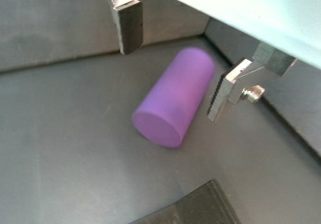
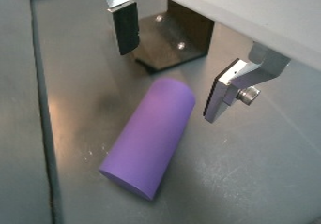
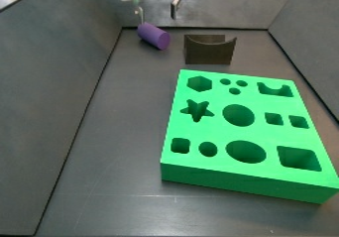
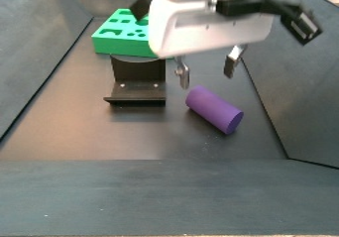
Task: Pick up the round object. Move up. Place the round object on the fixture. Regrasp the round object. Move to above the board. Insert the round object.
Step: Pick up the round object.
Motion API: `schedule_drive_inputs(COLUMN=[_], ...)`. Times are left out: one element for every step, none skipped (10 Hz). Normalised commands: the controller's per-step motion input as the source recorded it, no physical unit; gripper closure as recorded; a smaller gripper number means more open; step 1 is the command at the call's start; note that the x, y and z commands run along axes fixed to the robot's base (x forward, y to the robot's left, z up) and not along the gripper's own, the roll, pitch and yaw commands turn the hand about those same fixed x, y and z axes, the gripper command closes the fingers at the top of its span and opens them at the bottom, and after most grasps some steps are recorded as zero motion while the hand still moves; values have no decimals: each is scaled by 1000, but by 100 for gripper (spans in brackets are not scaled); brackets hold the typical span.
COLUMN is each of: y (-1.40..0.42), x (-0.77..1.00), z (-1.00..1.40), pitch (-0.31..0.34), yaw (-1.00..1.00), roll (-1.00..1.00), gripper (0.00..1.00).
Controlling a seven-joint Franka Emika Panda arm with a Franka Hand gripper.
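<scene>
Both side views show the open pincer (image 4: 205,74) above the lying round object (image 4: 213,109), seemingly clear of the fixture (image 4: 135,86).

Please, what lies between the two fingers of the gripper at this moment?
Nothing: the round object lies on the floor below the fingers of the open gripper, touching neither, as both wrist views show.

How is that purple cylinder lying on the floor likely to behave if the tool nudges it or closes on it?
The purple cylinder lies on its side, so a sideways nudge would probably make it roll. It looks solid and smooth, likely stiff, perhaps a little slippery. The tool hangs open above it, fingers still too high, so coming down and then closing squarely should trap it.
</scene>
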Motion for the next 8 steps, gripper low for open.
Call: schedule_drive_inputs(y=[6, 9, 9, 54, 106, 134, 83, -31], x=[0, 17, 9, 0, 0, 0, 0, -89], z=[-986, -1000, -1000, -1000, -1000, -1000, -897, 0], pitch=[-84, -60, -51, -81, -114, -116, -104, -84], yaw=[371, 274, 220, 220, 231, 211, 174, 0], roll=[117, 116, 103, 57, 14, 43, 176, 36], gripper=[0, 0, 0, 0, 0, 0, 0, 0])
